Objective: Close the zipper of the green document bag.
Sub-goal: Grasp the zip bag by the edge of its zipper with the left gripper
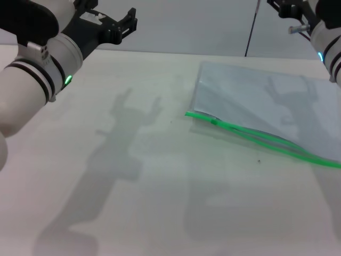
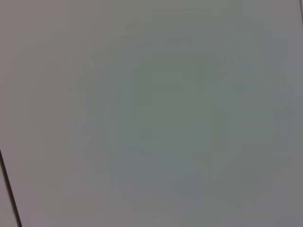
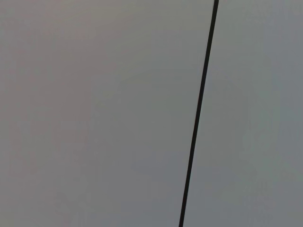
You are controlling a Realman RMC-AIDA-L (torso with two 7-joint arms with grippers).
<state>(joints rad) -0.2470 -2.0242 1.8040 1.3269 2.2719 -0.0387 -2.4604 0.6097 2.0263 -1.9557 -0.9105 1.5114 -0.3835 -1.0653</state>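
The green document bag (image 1: pixel 261 98) lies flat on the right half of the white table, a translucent greyish pouch. Its zipper (image 1: pixel 266 140) is the bright green strip along the bag's near edge, running from mid-table to the right border. The small green slider tab (image 1: pixel 214 121) sits near the strip's left end, and right of it the strip parts into two lines. My left gripper (image 1: pixel 114 12) hangs open in the air at the top left, far from the bag. My right gripper (image 1: pixel 286 8) is raised at the top right, above the bag's far edge. Neither wrist view shows the bag.
The white table (image 1: pixel 133 176) carries only the arms' shadows on its left and middle. A thin dark seam runs up the wall behind the table's far edge, and the right wrist view shows the seam in the grey wall. The left wrist view shows plain grey wall.
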